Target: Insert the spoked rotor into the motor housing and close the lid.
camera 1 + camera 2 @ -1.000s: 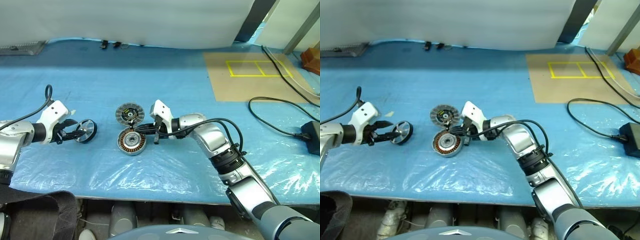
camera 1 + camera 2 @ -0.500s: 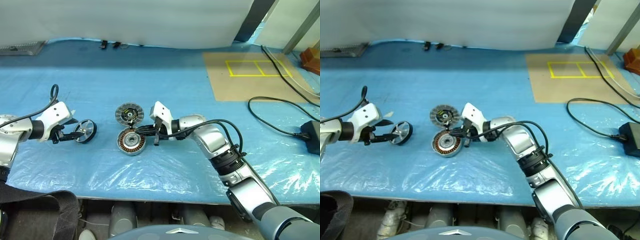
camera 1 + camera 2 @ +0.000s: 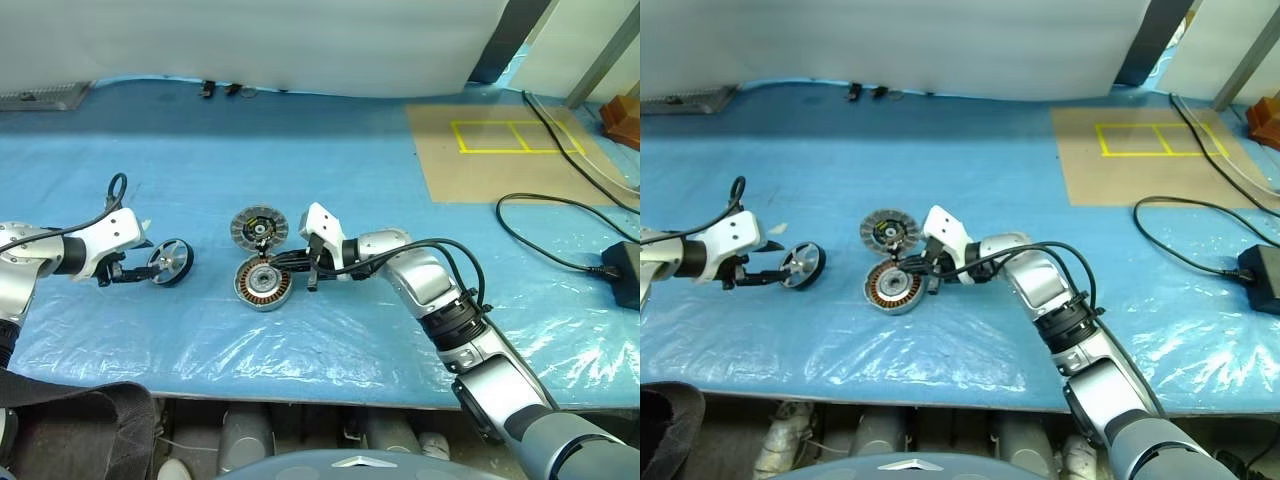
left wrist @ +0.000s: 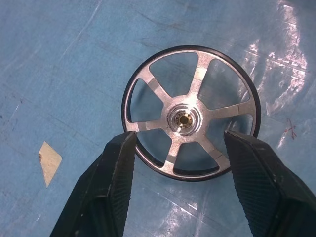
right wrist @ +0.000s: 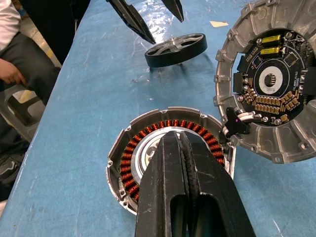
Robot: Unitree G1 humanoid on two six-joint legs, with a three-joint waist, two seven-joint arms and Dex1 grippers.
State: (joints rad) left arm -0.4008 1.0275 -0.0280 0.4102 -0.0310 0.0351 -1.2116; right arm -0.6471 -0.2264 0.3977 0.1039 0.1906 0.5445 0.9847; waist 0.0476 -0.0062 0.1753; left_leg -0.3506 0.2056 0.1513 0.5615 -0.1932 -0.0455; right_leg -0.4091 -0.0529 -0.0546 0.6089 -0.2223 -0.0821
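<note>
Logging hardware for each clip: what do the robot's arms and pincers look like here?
Both arms are silver-grey metal with black joint bands and white wrist housings. Black cables loop along each. The left pincer has two black, wedge-shaped fingers with finely textured pads; the right pincer has the same glossy black fingers.

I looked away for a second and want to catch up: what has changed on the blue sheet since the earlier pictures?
The left gripper has rolled at the wrist, its open fingers either side of the flat silver spoked rotor; nothing was gripped or let go. Unmoved: the rotor, the copper-wound round motor housing, the dark-ringed silver lid and the shut right gripper over the housing.
</note>
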